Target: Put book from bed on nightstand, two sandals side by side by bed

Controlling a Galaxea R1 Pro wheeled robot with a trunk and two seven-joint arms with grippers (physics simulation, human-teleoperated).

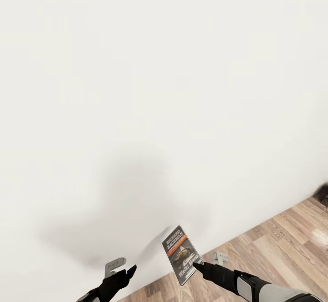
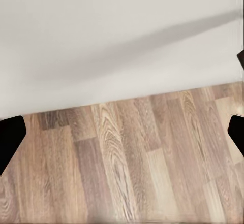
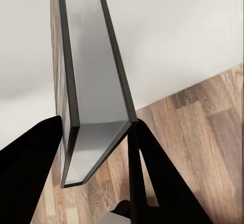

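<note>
Right gripper (image 3: 96, 148) clamped on the book (image 1: 182, 255); cover lettering legible from the head, page edges (image 3: 96, 82) from the wrist. Long axis roughly upright, leaning slightly. Left gripper (image 2: 122, 132) spread wide above plank floor (image 2: 127, 163).

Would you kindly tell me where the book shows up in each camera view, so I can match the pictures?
Head view: the book is at bottom centre, cover showing, pinched by the right end effector.
Left wrist view: just a dark corner of the book is in it, at the right edge.
Right wrist view: the book is seen edge-on between the dark fingers.
Shared landmark: the wood-plank floor meeting the white wall.
</note>
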